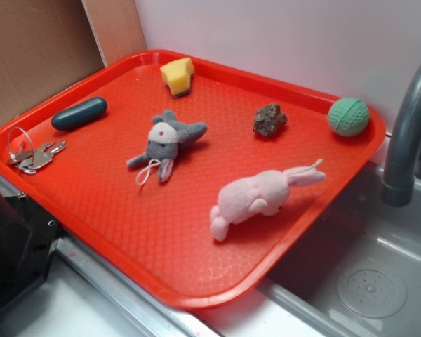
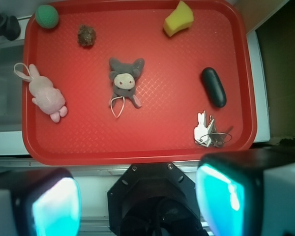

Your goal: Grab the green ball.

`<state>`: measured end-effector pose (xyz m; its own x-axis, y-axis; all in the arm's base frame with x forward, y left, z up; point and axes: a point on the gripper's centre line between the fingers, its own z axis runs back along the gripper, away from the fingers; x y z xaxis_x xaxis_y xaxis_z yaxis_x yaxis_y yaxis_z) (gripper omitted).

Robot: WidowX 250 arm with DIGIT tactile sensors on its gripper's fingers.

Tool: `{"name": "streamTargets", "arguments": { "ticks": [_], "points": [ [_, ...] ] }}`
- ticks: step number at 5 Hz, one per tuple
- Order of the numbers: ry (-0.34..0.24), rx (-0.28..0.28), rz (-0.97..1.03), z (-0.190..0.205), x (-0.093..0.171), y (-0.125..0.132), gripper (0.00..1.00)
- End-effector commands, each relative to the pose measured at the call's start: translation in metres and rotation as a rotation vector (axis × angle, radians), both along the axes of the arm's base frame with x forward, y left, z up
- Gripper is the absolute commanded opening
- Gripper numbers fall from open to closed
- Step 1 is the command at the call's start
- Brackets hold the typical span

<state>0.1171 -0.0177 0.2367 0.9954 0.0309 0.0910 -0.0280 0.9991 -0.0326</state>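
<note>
Layout, exterior view, left to right on the red tray (image 1: 91, 232):
- Keys (image 1: 29, 156) at left edge; dark capsule (image 1: 79, 113) just behind them.
- Yellow sponge (image 1: 177, 75) at far edge.
- Grey plush (image 1: 167, 143) approx. centre.
- Pink rabbit (image 1: 256, 197) near the sink-side edge; brown rock (image 1: 269, 119) beyond it.
- Green ball (image 1: 349, 116) in far right corner, against the rim, apart from the rock.

Gripper (image 2: 137, 196): fingers spread wide, nothing held, hanging off the tray's near edge, well apart from the ball.

Risks, est.: ball sits tight in the corner, so one finger may strike the rim. Round rubbery body may squirt out if pinched off-centre. A low approach path could snag the plush or rock.
</note>
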Motion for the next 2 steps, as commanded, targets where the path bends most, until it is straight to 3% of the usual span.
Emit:
{"name": "streamTargets", "arguments": {
  "ticks": [1,2],
  "points": [
    [0.000,0.000,0.000,0.000,0.000,0.000,1.00],
    [-0.088,-0.015,-0.155,-0.035,0.047,-0.014,1.00]
  ]
}}
